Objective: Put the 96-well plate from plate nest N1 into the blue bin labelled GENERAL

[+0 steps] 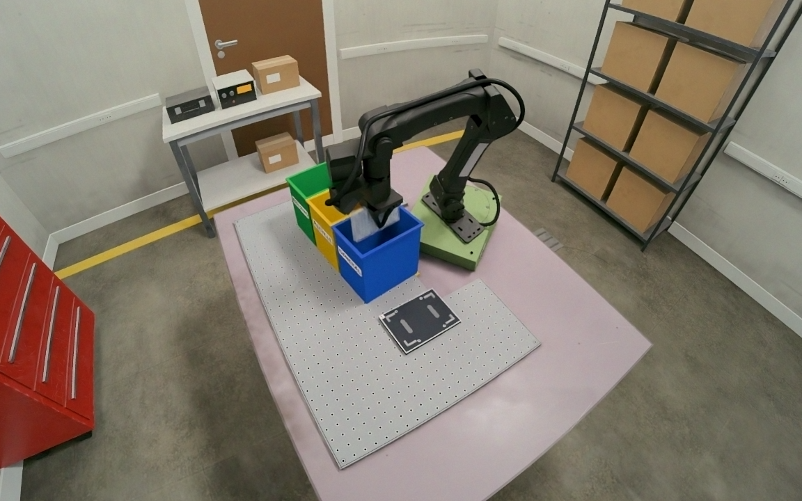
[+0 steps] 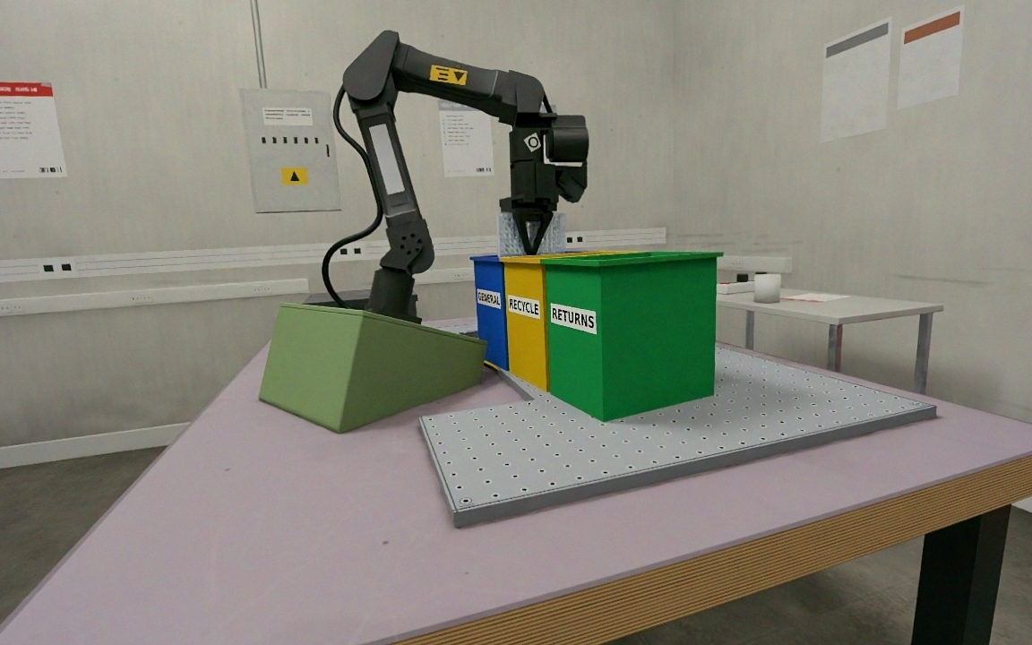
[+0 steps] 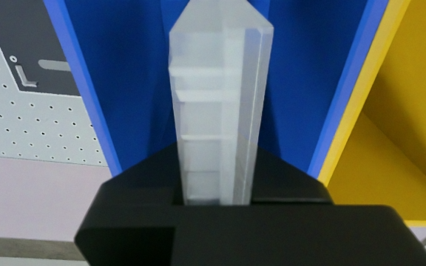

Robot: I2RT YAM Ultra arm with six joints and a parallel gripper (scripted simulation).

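Note:
My gripper is shut on the translucent 96-well plate, which hangs on edge from the fingers. The plate's lower part dips into the open top of the blue GENERAL bin. In the wrist view the plate points down between the blue walls, gripped at its near end. From the exterior view the gripper and plate sit just above the bin rims, over the blue bin. The black plate nest N1 lies empty on the perforated board.
The yellow RECYCLE bin and green RETURNS bin stand upright in a row touching the blue bin. The green arm base is right beside the blue bin. The grey perforated board covers part of the pink table.

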